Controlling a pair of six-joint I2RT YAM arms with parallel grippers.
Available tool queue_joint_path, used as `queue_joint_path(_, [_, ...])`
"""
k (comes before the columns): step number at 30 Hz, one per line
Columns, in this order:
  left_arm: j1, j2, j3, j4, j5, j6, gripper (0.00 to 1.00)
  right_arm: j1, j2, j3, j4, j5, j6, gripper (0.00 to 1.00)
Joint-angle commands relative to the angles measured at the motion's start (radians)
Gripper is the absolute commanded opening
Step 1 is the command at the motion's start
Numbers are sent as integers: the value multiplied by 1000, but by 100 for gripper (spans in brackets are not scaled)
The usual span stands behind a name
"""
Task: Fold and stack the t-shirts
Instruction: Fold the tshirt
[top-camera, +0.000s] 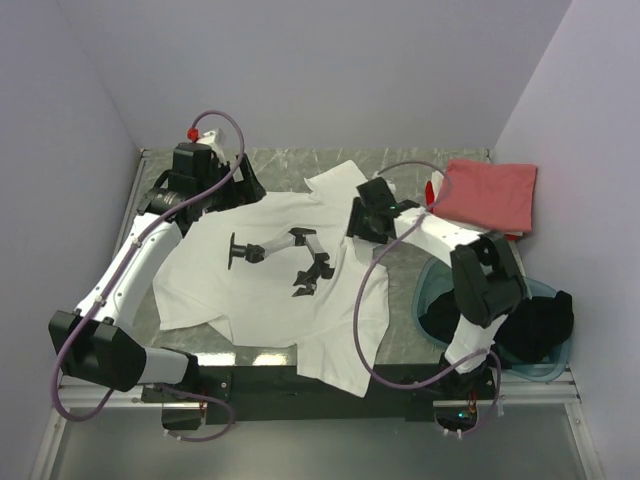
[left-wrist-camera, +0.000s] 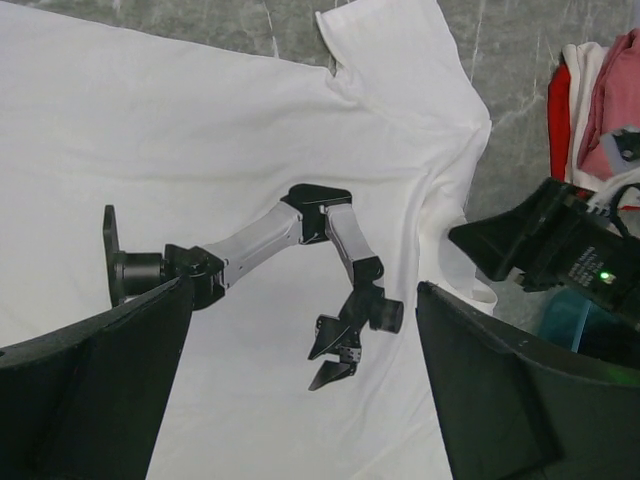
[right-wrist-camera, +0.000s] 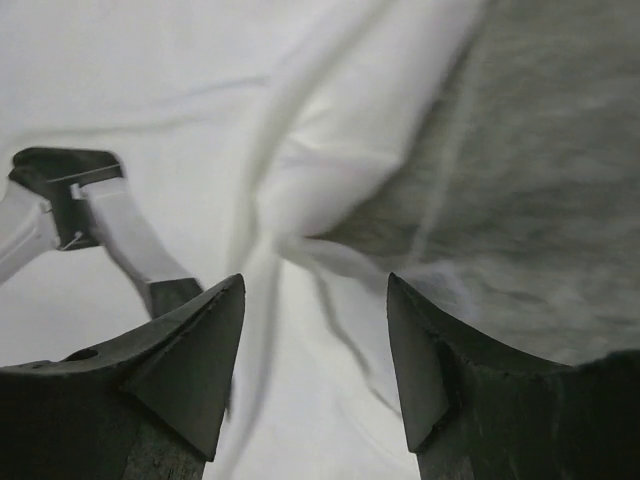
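A large white t-shirt (top-camera: 265, 285) with a dark robot-arm graphic (top-camera: 290, 255) lies spread flat on the table. My left gripper (top-camera: 232, 190) is open and empty above its far left part. In the left wrist view (left-wrist-camera: 300, 290) the fingers stand wide apart over the graphic (left-wrist-camera: 330, 250). My right gripper (top-camera: 362, 222) is open and empty over the shirt's right side. In the right wrist view (right-wrist-camera: 315, 280) it hangs over a rumpled fold of the white cloth (right-wrist-camera: 330, 180). A folded salmon-pink shirt (top-camera: 490, 192) lies at the back right on red and white ones (top-camera: 432, 190). A black shirt (top-camera: 540, 325) sits in the tub.
A translucent teal tub (top-camera: 432, 290) stands at the right, near the right arm's base. Grey marbled table (top-camera: 410, 270) shows between the white shirt and the tub. White walls close in the left, back and right. One of the shirt's sleeves hangs over the near edge (top-camera: 340, 370).
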Motion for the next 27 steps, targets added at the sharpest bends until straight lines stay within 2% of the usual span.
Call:
queue_joint_path(1, [3,-9,1,23,16,22,99,-101,-152,-100,98,-18,31,66])
queue_joint_path(5, [3,-11,-3,26,22,20,99,-201,-192,-171,127,-70,22,66])
queue_joint_path(8, [3,-3,-2,25,35,20,99,-238,-135,-136,112,-95,6,66])
queue_joint_path(18, [3,11,-5,25,41,19,99,-249,89,64,122,-190,45,63])
queue_joint_path(27, [3,6,-5,25,28,20,99,-250,173,107,122,-210,86,48])
